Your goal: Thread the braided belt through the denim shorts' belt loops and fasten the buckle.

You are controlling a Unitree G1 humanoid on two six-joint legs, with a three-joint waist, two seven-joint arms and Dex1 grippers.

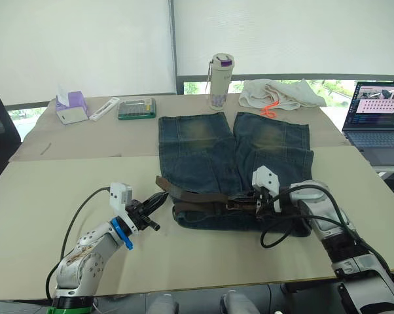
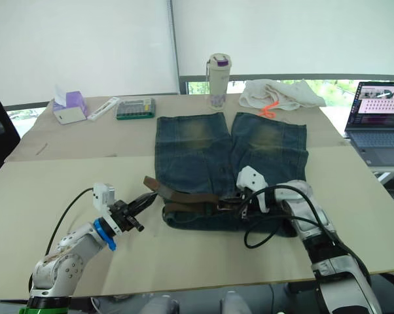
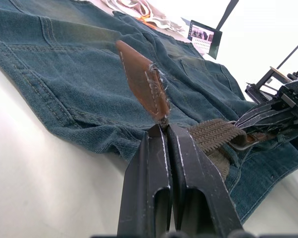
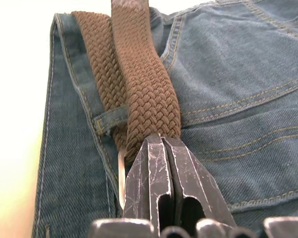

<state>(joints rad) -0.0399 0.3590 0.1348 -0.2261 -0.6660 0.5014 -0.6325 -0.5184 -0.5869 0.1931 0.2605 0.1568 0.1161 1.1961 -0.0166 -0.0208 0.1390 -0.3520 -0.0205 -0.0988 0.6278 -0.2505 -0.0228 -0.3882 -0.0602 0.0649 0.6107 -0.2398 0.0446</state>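
The braided belt (image 1: 203, 197) lay along the denim shorts' (image 1: 203, 147) near waistband. Left gripper (image 3: 164, 130) pinched its leather tip; right gripper (image 4: 156, 141) clamped the braid. Uneven pulling could dislodge it from a belt loop (image 4: 109, 120).

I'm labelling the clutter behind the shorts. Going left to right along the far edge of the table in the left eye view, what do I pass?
Purple-topped tissue box → white flat bar-shaped object → green case with a clear lid → tall white bottle with purple lid → crumpled cream cloth → open grey laptop.
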